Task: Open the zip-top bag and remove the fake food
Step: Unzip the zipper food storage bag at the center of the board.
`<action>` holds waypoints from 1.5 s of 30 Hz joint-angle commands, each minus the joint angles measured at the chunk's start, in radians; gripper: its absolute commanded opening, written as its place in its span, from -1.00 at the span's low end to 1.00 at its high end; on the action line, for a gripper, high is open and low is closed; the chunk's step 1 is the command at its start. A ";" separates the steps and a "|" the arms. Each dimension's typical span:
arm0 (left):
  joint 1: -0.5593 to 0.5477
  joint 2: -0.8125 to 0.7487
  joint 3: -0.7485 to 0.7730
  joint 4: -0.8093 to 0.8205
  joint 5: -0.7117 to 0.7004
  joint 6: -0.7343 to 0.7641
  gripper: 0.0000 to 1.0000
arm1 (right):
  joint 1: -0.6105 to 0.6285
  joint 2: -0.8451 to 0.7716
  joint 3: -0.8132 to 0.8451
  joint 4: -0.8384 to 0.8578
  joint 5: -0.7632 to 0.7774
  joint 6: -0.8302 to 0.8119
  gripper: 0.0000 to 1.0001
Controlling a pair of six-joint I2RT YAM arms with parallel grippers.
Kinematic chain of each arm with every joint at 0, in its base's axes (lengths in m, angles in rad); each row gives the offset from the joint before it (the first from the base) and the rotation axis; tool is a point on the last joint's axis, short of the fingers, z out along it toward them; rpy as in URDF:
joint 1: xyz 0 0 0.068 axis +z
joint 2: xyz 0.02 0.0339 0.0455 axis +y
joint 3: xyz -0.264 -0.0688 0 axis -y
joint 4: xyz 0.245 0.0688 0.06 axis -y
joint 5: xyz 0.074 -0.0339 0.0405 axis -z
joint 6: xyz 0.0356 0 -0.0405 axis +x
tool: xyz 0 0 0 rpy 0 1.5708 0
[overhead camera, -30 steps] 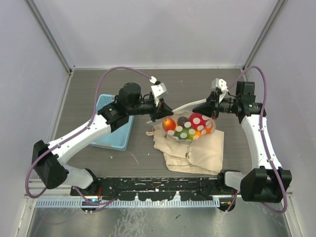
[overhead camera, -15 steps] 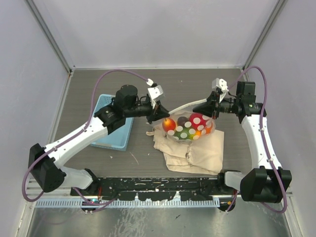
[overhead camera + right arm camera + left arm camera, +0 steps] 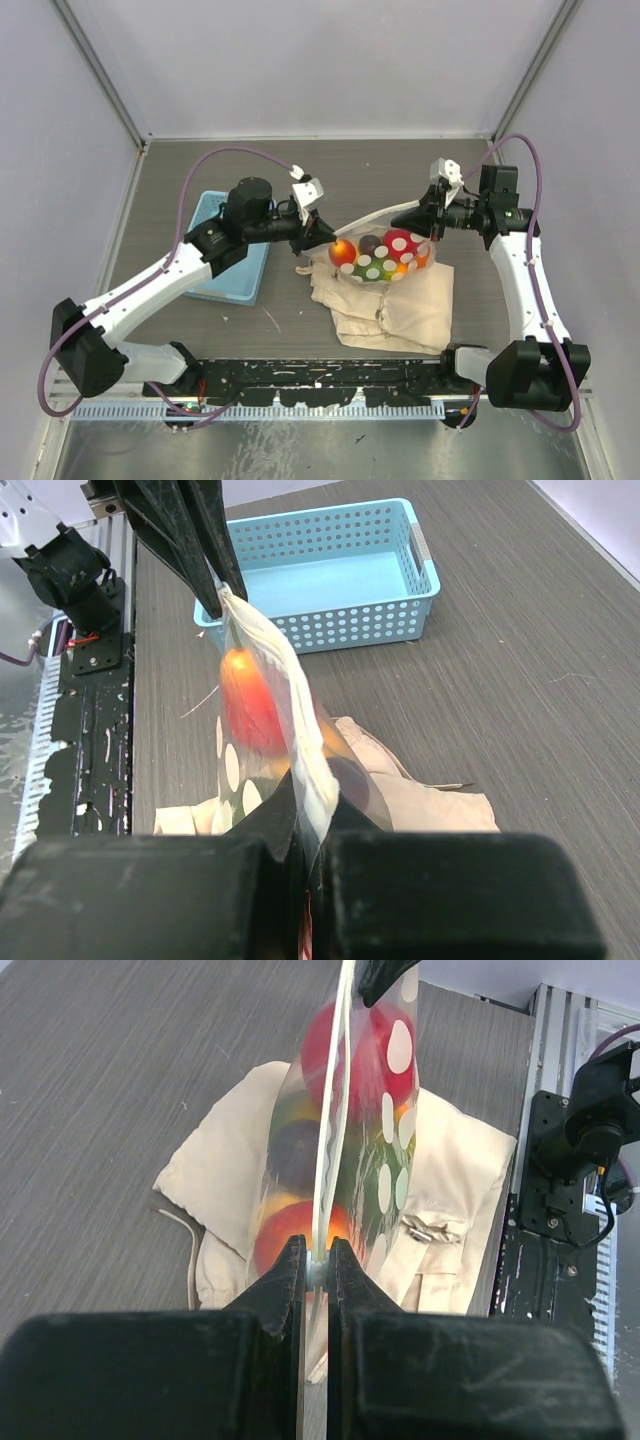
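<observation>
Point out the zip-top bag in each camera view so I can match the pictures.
Top external: zip-top bag just right of centre, over the cloth bag.
Left wrist: zip-top bag runs up the middle from the left gripper pinching its strip.
Right wrist: zip-top bag rises from the right gripper at bottom centre toward upper left.
Shared landmark: the beige cloth bag beneath it, in all three views.

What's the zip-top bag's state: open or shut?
Shut. Zip strip is one closed line between left gripper and right gripper; fake food inside the zip-top bag.
</observation>
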 commanded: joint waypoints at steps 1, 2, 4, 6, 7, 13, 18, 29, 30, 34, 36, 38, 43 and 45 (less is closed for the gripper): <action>0.016 -0.065 -0.008 -0.018 -0.014 0.022 -1.00 | -0.014 -0.013 0.004 0.037 -0.022 0.007 -0.98; 0.016 -0.067 -0.011 -0.021 -0.015 0.023 -1.00 | -0.014 -0.013 0.004 0.037 -0.023 0.007 -0.98; 0.019 -0.072 -0.015 -0.026 -0.017 0.028 -1.00 | -0.014 -0.013 0.005 0.037 -0.024 0.006 -0.98; 0.020 -0.077 -0.018 -0.032 -0.020 0.032 -1.00 | -0.015 -0.013 0.005 0.037 -0.023 0.007 -0.98; 0.022 -0.080 -0.020 -0.035 -0.021 0.035 -1.00 | -0.016 -0.013 0.004 0.037 -0.024 0.007 -0.98; 0.028 -0.088 -0.031 -0.052 -0.027 0.045 -1.00 | -0.017 -0.011 0.004 0.038 -0.022 0.005 -0.98; 0.029 -0.090 -0.042 -0.061 -0.031 0.049 -1.00 | -0.017 -0.010 0.004 0.037 -0.022 0.005 -0.98; 0.042 -0.106 -0.069 -0.081 -0.043 0.066 -1.00 | -0.019 -0.008 0.004 0.037 -0.024 0.005 -0.98; 0.042 -0.106 -0.069 -0.082 -0.044 0.069 -1.00 | -0.018 -0.009 0.003 0.037 -0.024 0.005 -0.98; 0.045 -0.107 -0.070 -0.098 -0.048 0.079 -1.00 | -0.018 -0.008 0.003 0.037 -0.024 0.005 -0.98; 0.048 -0.110 -0.071 -0.107 -0.052 0.085 -1.00 | -0.018 -0.008 0.004 0.037 -0.024 0.004 -0.98; 0.049 -0.111 -0.072 -0.115 -0.056 0.092 -1.00 | -0.019 -0.008 0.004 0.037 -0.024 0.005 -0.98; 0.056 -0.119 -0.082 -0.140 -0.073 0.109 -1.00 | -0.018 -0.007 0.004 0.037 -0.024 0.004 -0.98; 0.057 -0.123 -0.088 -0.150 -0.080 0.117 -1.00 | -0.020 -0.007 0.004 0.037 -0.024 0.005 -0.98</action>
